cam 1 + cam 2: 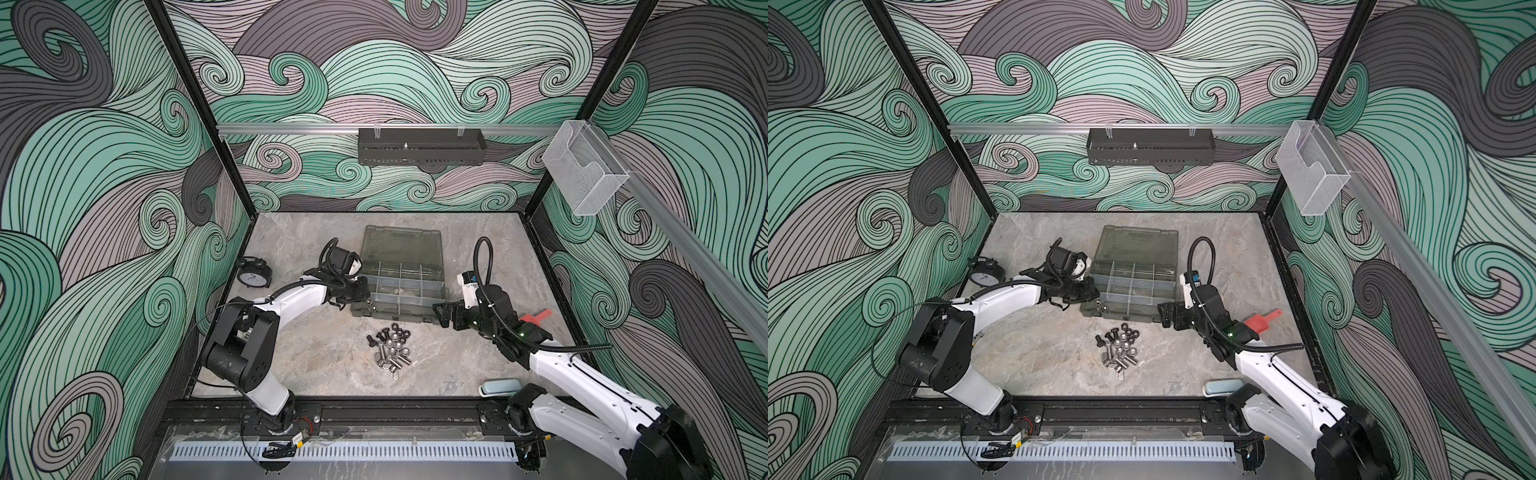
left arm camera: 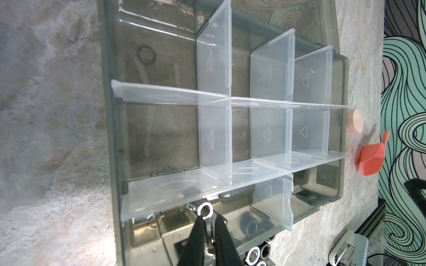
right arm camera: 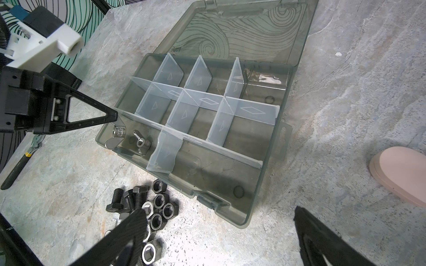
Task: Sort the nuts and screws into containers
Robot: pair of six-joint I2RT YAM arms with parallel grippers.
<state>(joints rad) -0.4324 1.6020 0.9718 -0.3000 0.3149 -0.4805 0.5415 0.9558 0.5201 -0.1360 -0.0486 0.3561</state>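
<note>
Closest to the left wrist camera are the two black fingers [image 2: 198, 239] of the left gripper [image 2: 209, 218]. They stand narrow, and one wing of a silver wing nut [image 2: 204, 210] is pinched between their tips. This nut hangs just inside the left wall of the organizer case [image 3: 254, 200], over the front-left one of the containers [image 3: 202, 124], close beside the long translucent divider [image 2: 175, 195]. On the floor of the same compartment lies a second wing nut [image 3: 141, 143].

The right gripper [image 3: 217, 210] is opened wide and holds nothing. It hovers above the front-right corner of the case. Both fingers are to the right of the pile.

The screws [image 3: 116, 202] and the nuts [image 3: 161, 200] lie mixed in one pile on the table, just in front of the case's front wall. Bare table spreads to the left of the pile, and also between the pile and the front rail [image 1: 395, 411]. The lid [image 1: 399, 245] lies open behind the case.

A red scoop [image 1: 536, 318] and a pink disc [image 3: 401, 175] lie to the right of the case, near the right arm [image 1: 582, 376]. An alarm clock [image 1: 254, 274] stands by the left wall, well apart from the case.

The left arm [image 1: 291, 297] rises from the front rail to a high elbow, and its white forearm reaches to the left side of the case. The right arm stretches from the front-right corner, and its gripper points left toward the case.
</note>
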